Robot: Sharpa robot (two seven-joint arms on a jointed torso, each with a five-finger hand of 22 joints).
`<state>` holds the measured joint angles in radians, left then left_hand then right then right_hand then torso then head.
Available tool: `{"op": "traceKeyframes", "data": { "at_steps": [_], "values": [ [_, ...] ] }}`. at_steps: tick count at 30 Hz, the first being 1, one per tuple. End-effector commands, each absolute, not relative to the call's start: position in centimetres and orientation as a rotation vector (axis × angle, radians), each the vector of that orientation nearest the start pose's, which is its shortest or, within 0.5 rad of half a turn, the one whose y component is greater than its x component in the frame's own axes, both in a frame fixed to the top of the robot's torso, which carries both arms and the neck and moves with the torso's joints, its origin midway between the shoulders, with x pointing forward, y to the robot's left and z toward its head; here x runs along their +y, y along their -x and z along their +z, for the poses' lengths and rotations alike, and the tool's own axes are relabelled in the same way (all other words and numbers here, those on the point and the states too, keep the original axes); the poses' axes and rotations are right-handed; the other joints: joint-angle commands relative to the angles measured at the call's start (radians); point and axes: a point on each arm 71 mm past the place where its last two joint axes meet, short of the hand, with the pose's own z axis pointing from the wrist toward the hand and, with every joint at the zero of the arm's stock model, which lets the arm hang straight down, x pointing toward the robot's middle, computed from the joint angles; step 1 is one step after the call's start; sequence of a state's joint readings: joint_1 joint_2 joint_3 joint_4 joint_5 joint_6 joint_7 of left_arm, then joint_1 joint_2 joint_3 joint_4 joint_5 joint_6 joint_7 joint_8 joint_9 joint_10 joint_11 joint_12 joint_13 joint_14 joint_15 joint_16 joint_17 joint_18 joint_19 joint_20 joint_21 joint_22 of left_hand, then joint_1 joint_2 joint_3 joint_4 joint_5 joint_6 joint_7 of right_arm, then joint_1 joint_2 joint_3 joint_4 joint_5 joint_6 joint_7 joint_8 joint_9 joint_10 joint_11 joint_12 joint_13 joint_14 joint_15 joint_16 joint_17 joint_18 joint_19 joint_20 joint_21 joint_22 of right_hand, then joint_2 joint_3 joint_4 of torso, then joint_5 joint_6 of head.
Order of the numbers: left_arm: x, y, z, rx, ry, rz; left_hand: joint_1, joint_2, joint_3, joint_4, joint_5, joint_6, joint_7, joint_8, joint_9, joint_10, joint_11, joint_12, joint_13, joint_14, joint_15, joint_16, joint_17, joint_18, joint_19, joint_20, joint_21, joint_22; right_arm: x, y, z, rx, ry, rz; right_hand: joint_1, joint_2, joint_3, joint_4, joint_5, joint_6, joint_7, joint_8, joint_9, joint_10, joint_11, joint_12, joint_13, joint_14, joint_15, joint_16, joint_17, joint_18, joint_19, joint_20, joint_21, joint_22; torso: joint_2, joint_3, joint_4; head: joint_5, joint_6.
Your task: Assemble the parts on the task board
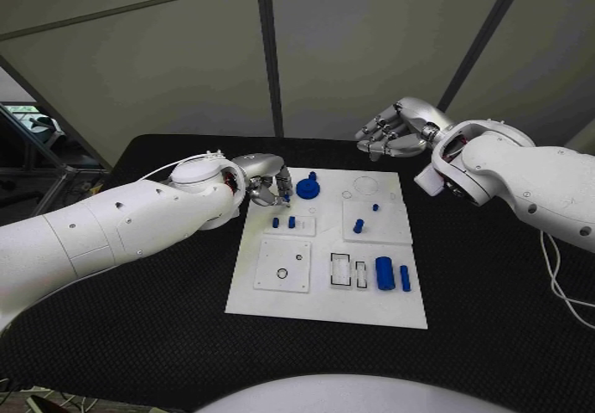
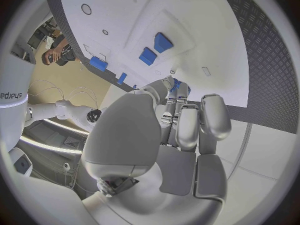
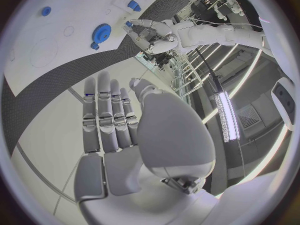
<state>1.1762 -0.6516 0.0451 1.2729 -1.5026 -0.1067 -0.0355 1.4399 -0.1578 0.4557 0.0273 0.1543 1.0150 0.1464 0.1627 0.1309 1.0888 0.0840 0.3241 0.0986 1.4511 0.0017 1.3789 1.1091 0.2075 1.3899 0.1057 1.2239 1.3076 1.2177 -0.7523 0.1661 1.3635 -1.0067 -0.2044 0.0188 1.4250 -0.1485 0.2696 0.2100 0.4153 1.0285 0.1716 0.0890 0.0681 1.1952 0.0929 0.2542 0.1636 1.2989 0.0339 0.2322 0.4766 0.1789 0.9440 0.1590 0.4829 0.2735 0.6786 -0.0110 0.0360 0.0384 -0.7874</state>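
The white task board [image 1: 325,292] lies in the middle of the black table. My left hand [image 1: 264,184] hovers at the board's far left corner and pinches a small blue part [image 2: 177,86] between thumb and fingertips. Just beside it on the board sits a blue gear-shaped part [image 1: 309,187]. Two short blue pegs [image 1: 284,222] stand in a small plate below the hand. My right hand [image 1: 393,129] hangs over the table beyond the board's far edge, with its fingers [image 3: 107,112] stretched out and nothing in them.
More blue parts lie on the board: a peg [image 1: 358,226], a tiny one [image 1: 376,207], a thick cylinder [image 1: 384,274] and a thin rod [image 1: 404,277] at the near right. A square plate with holes [image 1: 284,264] sits near left.
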Motion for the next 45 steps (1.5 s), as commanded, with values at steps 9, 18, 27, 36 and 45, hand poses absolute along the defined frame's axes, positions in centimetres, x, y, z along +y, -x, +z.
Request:
{"op": "traceKeyframes", "data": {
  "at_steps": [9,18,27,36,45],
  "values": [
    [16.7,-52.9,-19.8,1.809,-0.241,-0.645,-0.011,0.003,0.004,0.003,-0.001,0.012,-0.001,-0.005,-0.002,0.01,-0.004,-0.008,-0.001,0.003,0.003,0.004,-0.002,-0.126,0.007,0.001,0.001,0.064,-20.2,-53.8,-11.5,1.608,-0.248,0.998,-0.006,0.002,0.006,0.0,0.005,0.007,0.003,-0.004,0.001,0.001,0.004,-0.006,-0.001,0.003,0.007,-0.005,0.002,0.003,-0.002,0.005,-0.006,-0.002,0.0,0.0004,-0.0006,0.0,-0.003],
    [16.3,-53.0,-20.3,1.822,-0.243,-0.647,-0.011,0.003,0.004,0.003,-0.001,0.012,-0.001,-0.005,-0.002,0.011,-0.004,-0.008,-0.001,0.003,0.003,0.003,-0.004,-0.126,0.006,0.001,-0.001,0.063,-20.2,-53.8,-11.5,1.609,-0.247,0.999,-0.006,0.002,0.006,0.0,0.005,0.007,0.003,-0.004,0.001,0.001,0.004,-0.006,-0.001,0.003,0.007,-0.005,0.002,0.003,-0.002,0.005,-0.006,-0.002,0.0,0.0001,-0.0003,-0.001,-0.004],
    [16.2,-53.1,-20.8,1.853,-0.238,-0.628,-0.014,0.0,0.003,0.003,-0.002,0.012,-0.001,-0.007,-0.002,0.012,-0.004,-0.011,-0.001,0.002,0.003,0.002,-0.007,-0.125,0.005,0.001,-0.003,0.062,-20.2,-53.8,-11.5,1.609,-0.247,1.0,-0.006,0.002,0.006,0.0,0.005,0.007,0.003,-0.004,0.001,0.001,0.004,-0.006,-0.001,0.003,0.007,-0.005,0.002,0.003,-0.002,0.005,-0.006,-0.002,0.0,0.0003,-0.0007,-0.003,-0.007],
    [16.2,-53.1,-21.0,1.871,-0.237,-0.618,-0.016,0.001,0.003,0.001,-0.003,0.017,-0.004,-0.007,-0.002,0.02,-0.006,-0.011,0.001,0.001,0.001,0.002,-0.009,-0.125,0.004,0.0,-0.004,0.063,-20.2,-53.8,-11.5,1.609,-0.248,0.998,-0.006,0.002,0.006,0.0,0.005,0.007,0.003,-0.004,0.001,0.001,0.004,-0.006,-0.001,0.003,0.007,-0.005,0.002,0.003,-0.002,0.005,-0.006,-0.002,-0.001,-0.0004,0.0002,-0.004,-0.009],
    [16.3,-53.0,-21.0,1.873,-0.24,-0.62,-0.016,0.002,0.003,-0.001,-0.004,0.021,-0.005,-0.007,-0.001,0.025,-0.008,-0.01,0.003,0.001,0.0,0.002,-0.008,-0.125,0.004,0.0,-0.004,0.063,-20.3,-53.8,-11.5,1.609,-0.248,0.997,-0.006,0.002,0.006,0.0,0.005,0.007,0.003,-0.004,0.001,0.001,0.004,-0.006,-0.001,0.003,0.007,-0.005,0.002,0.003,-0.002,0.005,-0.006,-0.002,-0.001,-0.0002,0.0004,-0.004,-0.01]
  ]
}}
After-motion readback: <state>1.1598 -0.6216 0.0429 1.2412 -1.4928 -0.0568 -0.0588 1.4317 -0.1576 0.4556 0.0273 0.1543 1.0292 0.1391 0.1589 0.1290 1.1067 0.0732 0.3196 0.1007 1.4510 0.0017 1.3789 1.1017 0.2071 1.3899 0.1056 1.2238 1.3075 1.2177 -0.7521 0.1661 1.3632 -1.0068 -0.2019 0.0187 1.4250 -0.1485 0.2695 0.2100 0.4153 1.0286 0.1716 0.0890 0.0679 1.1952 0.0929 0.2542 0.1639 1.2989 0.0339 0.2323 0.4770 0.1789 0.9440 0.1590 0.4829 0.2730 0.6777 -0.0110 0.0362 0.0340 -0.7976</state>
